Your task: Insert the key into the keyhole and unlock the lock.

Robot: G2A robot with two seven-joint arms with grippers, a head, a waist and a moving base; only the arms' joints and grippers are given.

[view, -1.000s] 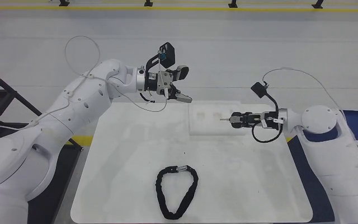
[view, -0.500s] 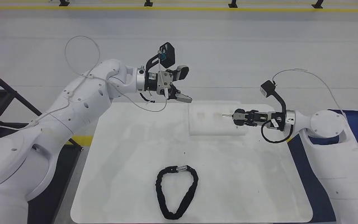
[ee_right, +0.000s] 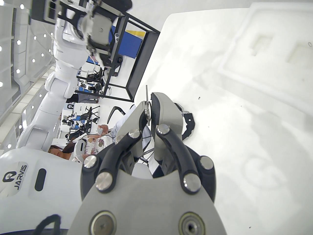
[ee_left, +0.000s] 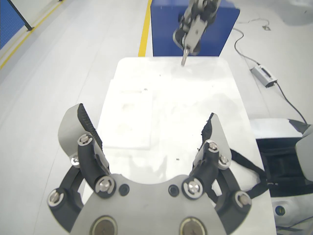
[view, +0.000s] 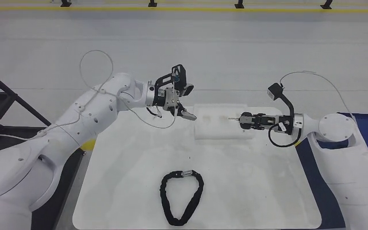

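The keyhole is too small for me to make out. From above, the lock (view: 183,173) shows only as a pale metal piece closing a black chain (view: 172,202), which lies as a flat loop on the near part of the worktop (view: 259,190), well apart from both my arms. From my right wrist, my own fingers hide most of that chain, and only a short black stretch shows past them. The key (ee_right: 146,93) is largely buried between my right jaws, which are pressed together on it. It sits edge-on to that camera, so I see just a thin blade and part of a ring beyond the tips. In the top view the blade pokes out over a white foam block (view: 215,131) at the back of the worktop, pointing toward my left arm. I cannot tell whether it touches the foam. My left jaws are spread wide and hold nothing. They hang just beside the block's left end, with the ribbed pads (ee_left: 86,119) facing each other and both foam and worktop in view between them.
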